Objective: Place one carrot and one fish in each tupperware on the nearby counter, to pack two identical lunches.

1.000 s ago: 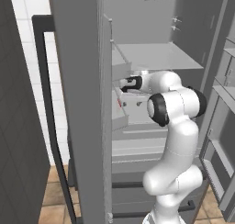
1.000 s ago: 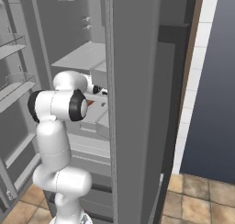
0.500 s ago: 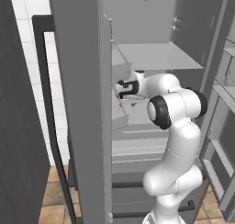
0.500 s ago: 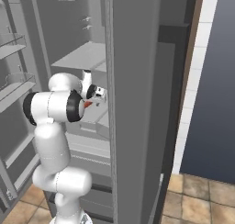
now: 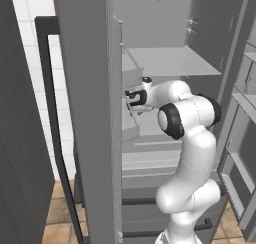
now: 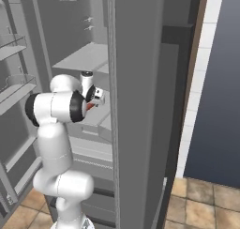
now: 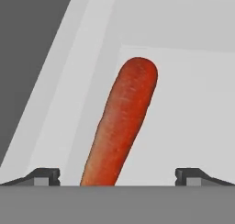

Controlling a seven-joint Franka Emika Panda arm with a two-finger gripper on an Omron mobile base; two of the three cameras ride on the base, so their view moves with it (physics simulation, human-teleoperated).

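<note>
Hand view showed a red-orange carrot [image 7: 123,126] lying on the pale fridge shelf [image 7: 193,103], between the spread fingertips of the released end effector [image 7: 118,175].

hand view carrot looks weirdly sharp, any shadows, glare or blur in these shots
Hand view: the carrot is crisp, flatly lit, with soft shading along its edges, no glare and no clear cast shadow on the pale shelf. Left base view: even rendered light, no blur; the fridge interior is dimmer grey. Right base view: the same flat light, with the arm sharp.
</note>
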